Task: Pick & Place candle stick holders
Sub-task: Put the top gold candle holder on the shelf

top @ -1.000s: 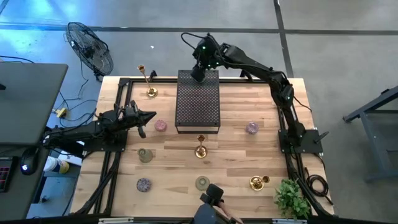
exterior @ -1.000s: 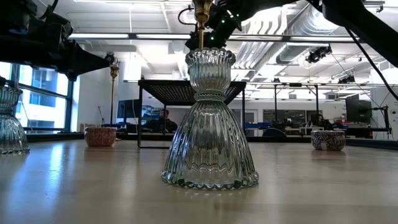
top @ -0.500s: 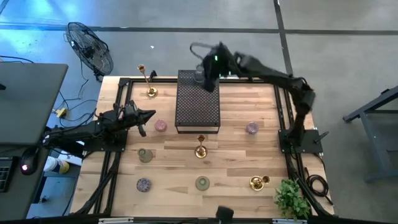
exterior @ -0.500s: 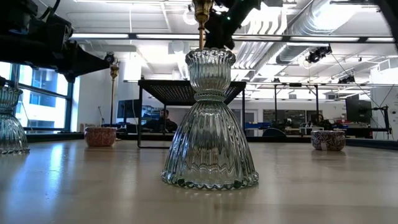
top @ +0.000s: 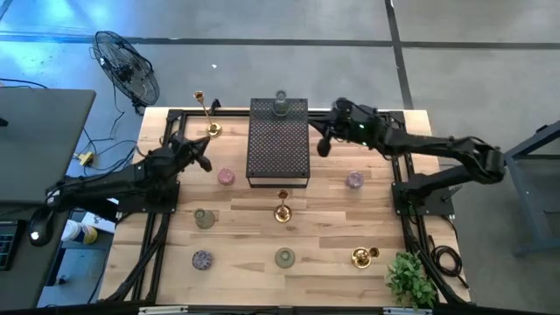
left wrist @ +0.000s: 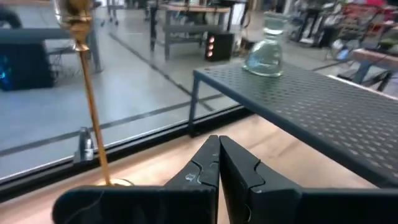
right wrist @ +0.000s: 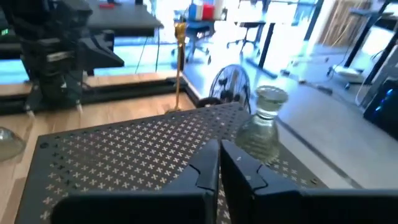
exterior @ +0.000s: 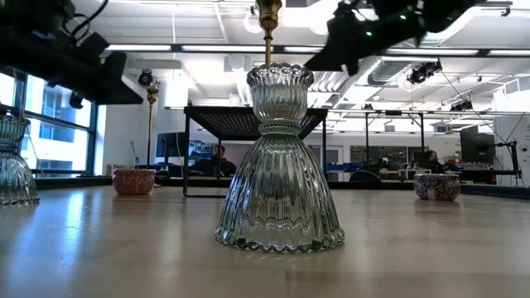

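A clear glass candle holder [top: 280,104] stands upright, long axis vertical, at the far end of the dark dotted box [top: 279,153], apparently set there as its destination. The right pincer [top: 322,145], closed and empty, hangs beside the box. The left pincer [top: 203,163], closed and empty, points toward a tall gold candlestick [top: 213,129] on the bench [top: 324,223].

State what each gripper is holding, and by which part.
Nothing is held. The right gripper is shut and empty, beside the clear glass holder standing on the dark box. The left gripper is shut and empty too.
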